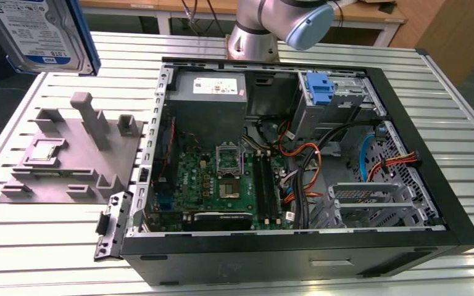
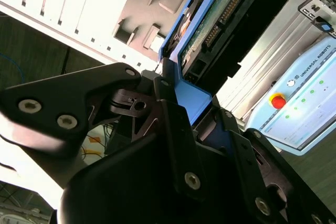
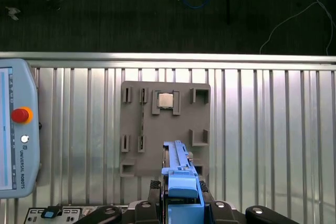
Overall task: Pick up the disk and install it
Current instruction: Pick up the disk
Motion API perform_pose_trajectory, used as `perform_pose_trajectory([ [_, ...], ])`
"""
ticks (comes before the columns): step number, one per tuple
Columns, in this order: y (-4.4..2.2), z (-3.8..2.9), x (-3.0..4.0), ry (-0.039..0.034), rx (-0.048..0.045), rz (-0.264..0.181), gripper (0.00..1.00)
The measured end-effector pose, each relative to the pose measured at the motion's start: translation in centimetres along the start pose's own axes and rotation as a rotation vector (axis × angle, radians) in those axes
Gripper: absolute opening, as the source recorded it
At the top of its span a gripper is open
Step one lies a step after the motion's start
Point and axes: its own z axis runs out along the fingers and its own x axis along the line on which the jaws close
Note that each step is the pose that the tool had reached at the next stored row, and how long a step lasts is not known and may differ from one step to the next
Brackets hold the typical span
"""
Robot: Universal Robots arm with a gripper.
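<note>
Nearest you, the claw (image 2: 191,100) is clenched on the disk (image 2: 210,30): in the second wrist view its black fingers (image 2: 163,103) press on the blue carrier frame from either side, and the drive's circuit-board face and connector edge point away from the wrist.

Position of the disk. In the exterior view the disk (image 1: 44,34) hangs in the air at the exterior view's upper left, label side showing, well apart from the table (image 1: 47,234) and touching nothing but the claw. The first wrist view looks straight down along its blue edge onto the grey stand (image 3: 165,129), so you may judge that the drive is above the stand, not above the computer case (image 1: 303,246).

Progress. The pick-up half of the task reads as done, since the disk is grasped and clear of the stand. The install half is not begun. The disk is outside the case, whose side is open with the motherboard (image 1: 220,179), cables and a metal drive cage (image 1: 369,200) exposed. A bare blue bracket (image 1: 320,86) sits in the bay at the far side of the case. Which bay is meant for the drive you cannot tell from these views.

Also present: a teach pendant (image 3: 16,135) lies on the table beside the stand.
</note>
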Motion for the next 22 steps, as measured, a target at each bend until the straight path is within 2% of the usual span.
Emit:
perform_pose_trajectory([
  [8,-0.18,-0.03,0.54,0.0,0.0001,0.0,0.37],
  [22,-2.18,-0.1,0.51,0.0001,-0.0001,0.0,0.37],
])
